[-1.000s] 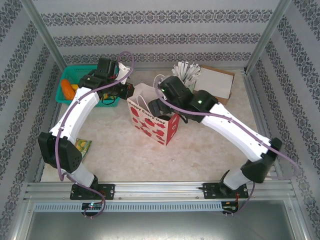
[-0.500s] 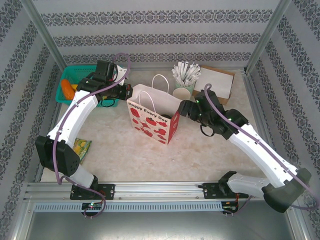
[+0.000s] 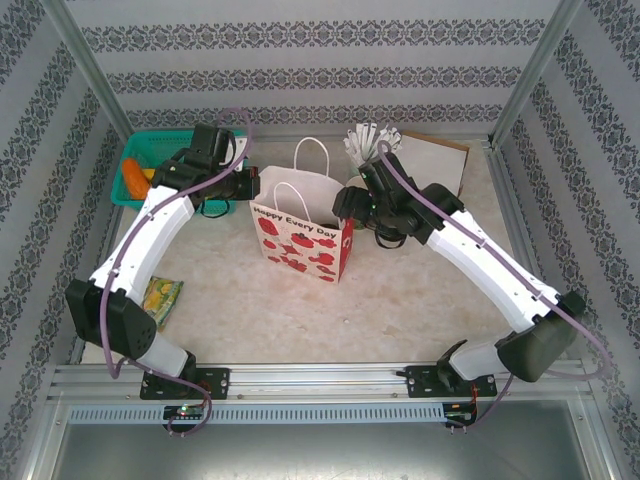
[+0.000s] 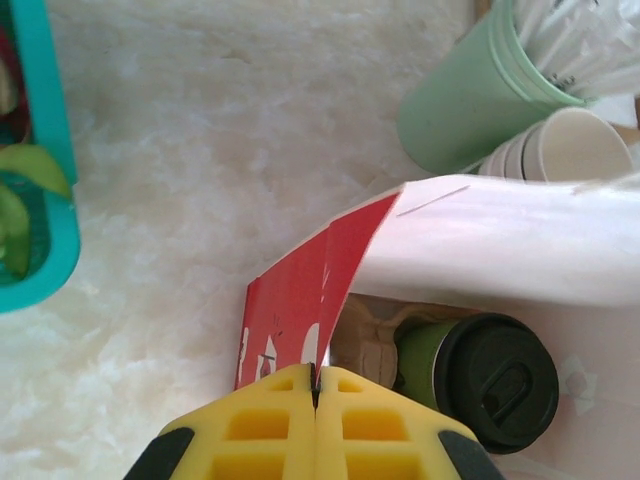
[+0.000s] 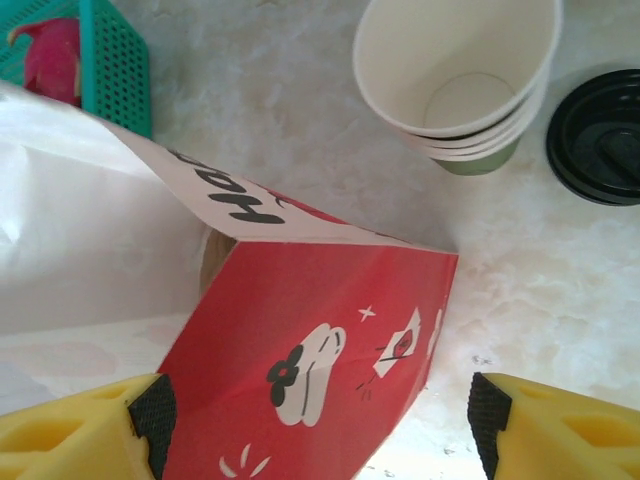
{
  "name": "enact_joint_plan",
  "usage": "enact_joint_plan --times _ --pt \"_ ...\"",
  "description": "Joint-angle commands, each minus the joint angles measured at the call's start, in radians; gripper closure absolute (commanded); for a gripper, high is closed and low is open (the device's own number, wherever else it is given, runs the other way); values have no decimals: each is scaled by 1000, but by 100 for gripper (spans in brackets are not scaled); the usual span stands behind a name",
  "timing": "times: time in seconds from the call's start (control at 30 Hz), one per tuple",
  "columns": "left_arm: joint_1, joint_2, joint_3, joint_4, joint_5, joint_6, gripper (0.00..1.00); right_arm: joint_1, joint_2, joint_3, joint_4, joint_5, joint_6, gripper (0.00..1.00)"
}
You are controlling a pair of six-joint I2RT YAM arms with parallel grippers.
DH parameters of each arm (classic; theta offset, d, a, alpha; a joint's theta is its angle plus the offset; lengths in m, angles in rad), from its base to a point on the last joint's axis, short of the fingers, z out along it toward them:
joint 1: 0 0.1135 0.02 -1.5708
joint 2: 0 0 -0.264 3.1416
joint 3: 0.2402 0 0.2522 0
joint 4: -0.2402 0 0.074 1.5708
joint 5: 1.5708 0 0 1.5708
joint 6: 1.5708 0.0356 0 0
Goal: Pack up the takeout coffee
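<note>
Grey-patterned striped walls [image 3: 320,60] enclose a pale marbled table [image 3: 250,310], evenly lit.

Bright, soft light falls everywhere. Shadows are faint. The white bag [image 4: 520,240] glares, and close things look blurry.

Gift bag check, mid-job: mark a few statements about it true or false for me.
1. The takeout coffee stands inside the gift bag. True.
2. The left gripper is open, clear of the bag. False: it is shut on the bag's red edge.
3. The right gripper has its jaws apart. True.
4. The stacked paper cups wear a black lid. False: they are lidless; a loose black lid lies beside them.
</note>
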Motion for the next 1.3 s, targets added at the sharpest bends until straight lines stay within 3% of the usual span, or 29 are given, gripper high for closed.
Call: enact_joint_plan --times 0.0,0.2,0.37,0.57,0.77,0.9,0.97,1.03,1.13,1.27 --pt "-31 -64 -45 -70 -107 -185 99 -32 45 57 58 -75 -56 21" --pt "-77 -145 -144 -35 -180 -368 100 -80 123 176 54 -67 -174 12" --pt "-144 -153 -138 -64 -335 -491 100 -214 154 255 53 -24 -345 9" --pt "-255 -159 -191 -7 -442 -644 100 -361 289 347 85 -115 -583 26" --pt "-317 -166 -164 -72 -498 -644 98 -405 466 553 -45 -110 -686 39" --pt "-302 -220 -193 -43 -469 -547 69 -406 512 613 -104 -156 -775 44" --pt "-278 -244 -184 2 -396 -426 41 -406 524 630 -121 -147 -789 44" --pt "-261 -259 -152 6 -367 -320 23 -411 526 629 -112 -93 -768 44" --pt "-247 -266 -94 -8 -355 -197 10 -438 532 626 -104 -81 -728 45" --pt "-223 -274 -77 3 -432 -171 2 -477 544 629 -120 -119 -680 51"
